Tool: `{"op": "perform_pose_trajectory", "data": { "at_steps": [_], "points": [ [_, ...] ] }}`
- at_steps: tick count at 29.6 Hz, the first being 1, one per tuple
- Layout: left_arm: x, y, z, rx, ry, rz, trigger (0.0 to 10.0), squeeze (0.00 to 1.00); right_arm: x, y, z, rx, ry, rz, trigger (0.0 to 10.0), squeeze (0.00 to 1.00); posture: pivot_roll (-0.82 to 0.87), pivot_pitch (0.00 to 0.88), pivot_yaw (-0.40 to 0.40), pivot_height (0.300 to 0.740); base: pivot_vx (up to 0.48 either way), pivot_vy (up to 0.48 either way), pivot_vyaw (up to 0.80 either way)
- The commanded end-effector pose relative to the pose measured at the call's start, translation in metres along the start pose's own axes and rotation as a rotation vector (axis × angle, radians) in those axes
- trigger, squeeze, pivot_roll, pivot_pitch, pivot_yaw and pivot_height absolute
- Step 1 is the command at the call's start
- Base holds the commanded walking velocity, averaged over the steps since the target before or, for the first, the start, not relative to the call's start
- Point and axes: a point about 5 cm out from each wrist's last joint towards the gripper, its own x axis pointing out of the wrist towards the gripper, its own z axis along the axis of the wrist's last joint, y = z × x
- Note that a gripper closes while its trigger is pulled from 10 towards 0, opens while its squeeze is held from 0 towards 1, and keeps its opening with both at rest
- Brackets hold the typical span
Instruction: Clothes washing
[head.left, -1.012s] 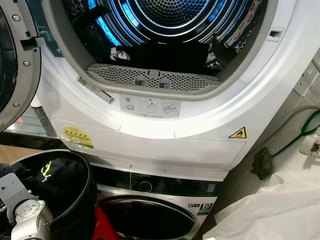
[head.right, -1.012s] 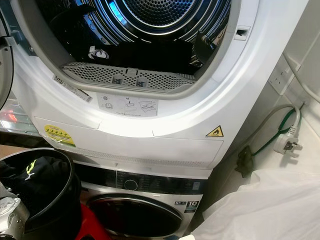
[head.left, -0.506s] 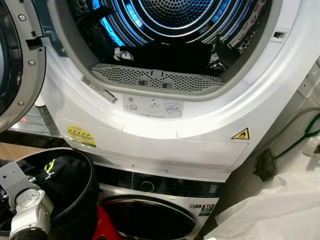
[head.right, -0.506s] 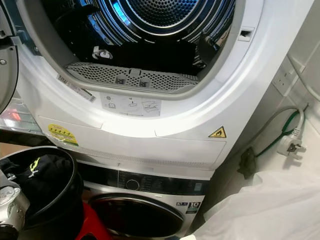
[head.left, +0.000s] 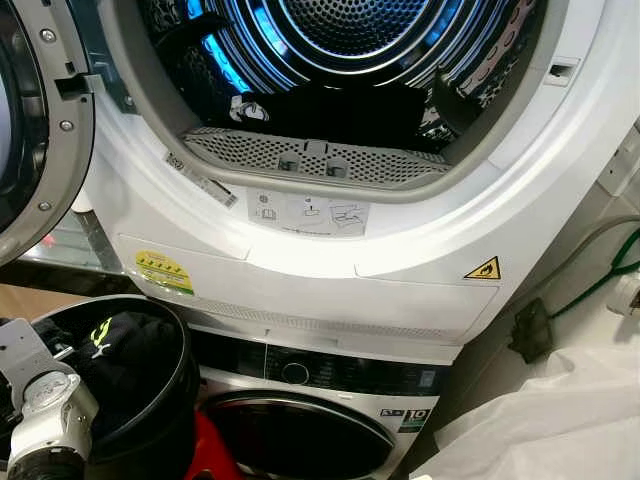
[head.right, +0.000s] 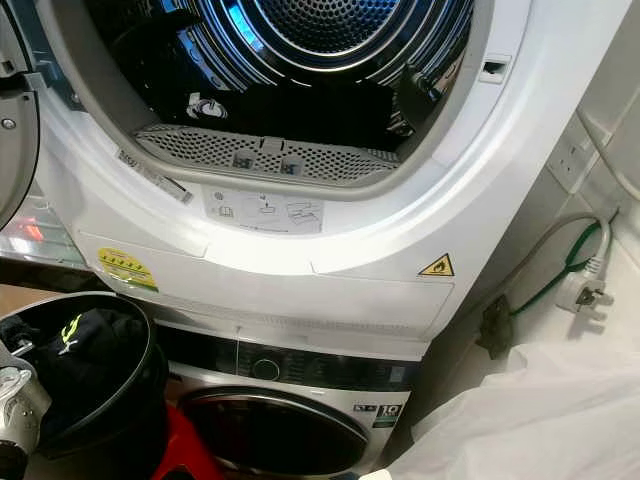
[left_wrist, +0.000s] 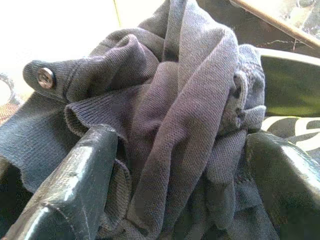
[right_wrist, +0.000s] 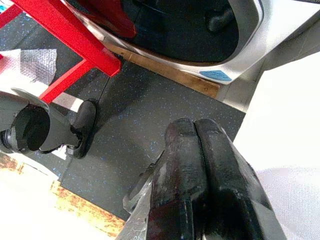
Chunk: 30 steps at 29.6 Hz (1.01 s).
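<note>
Holding bunched grey knit garment (left_wrist: 170, 130), left gripper (left_wrist: 180, 200) fingers half open around it, now slightly higher beside round black bucket (head.left: 170, 400); lift to open white dryer drum (head.left: 340, 60) comes next; right gripper (right_wrist: 200, 165) pressed shut, empty

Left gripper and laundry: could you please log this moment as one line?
left gripper: shut on grey garment at black bucket | right gripper: shut, idle above floor | dryer: door open

A white plug (head.right: 585, 293) on a green-and-grey cable (head.right: 548, 262) hangs beside the wall socket (head.right: 566, 152), above a white plastic sheet (head.right: 520, 420).
</note>
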Motion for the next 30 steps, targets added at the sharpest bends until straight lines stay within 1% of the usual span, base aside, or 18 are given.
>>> {"op": "perform_pose_trajectory", "data": {
  "at_steps": [1,7,16,17,18,23,30],
  "points": [
    [0.003,0.001,0.000,0.006,0.025,-0.001,10.0,1.00,-0.002,-0.002,-0.004,0.011,0.004,-0.007,10.0,0.00,0.13,0.000,-0.030,0.740,0.000,0.000,0.00],
    [0.005,0.000,-0.003,0.010,0.053,-0.004,10.0,1.00,-0.003,-0.005,-0.008,0.007,0.012,-0.010,10.0,0.00,0.12,0.000,-0.034,0.740,0.000,0.000,0.00],
    [0.008,0.001,-0.002,0.003,0.061,0.018,10.0,1.00,-0.004,-0.006,-0.010,0.004,0.014,-0.010,10.0,0.00,0.10,0.000,-0.043,0.740,0.000,0.000,0.00],
    [0.010,0.002,0.000,0.008,0.061,0.030,10.0,0.85,-0.004,-0.006,-0.011,0.004,0.015,-0.010,10.0,0.00,0.10,0.000,-0.044,0.740,0.000,0.000,0.00],
    [0.012,0.004,0.002,0.012,0.058,0.042,10.0,0.00,-0.005,-0.007,-0.012,0.004,0.016,-0.010,10.0,0.00,0.09,0.000,-0.044,0.740,0.000,0.000,0.00],
    [0.020,0.009,0.019,0.021,0.017,0.062,10.0,0.00,-0.006,-0.009,-0.015,0.016,0.018,-0.019,10.0,0.00,0.07,0.000,-0.041,0.740,0.000,0.000,0.00],
    [0.026,0.012,0.030,0.022,0.008,0.089,10.0,0.00,-0.008,-0.011,-0.019,0.032,0.016,-0.030,10.0,0.00,0.03,0.000,-0.043,0.740,0.000,0.000,0.00]
  ]
}}
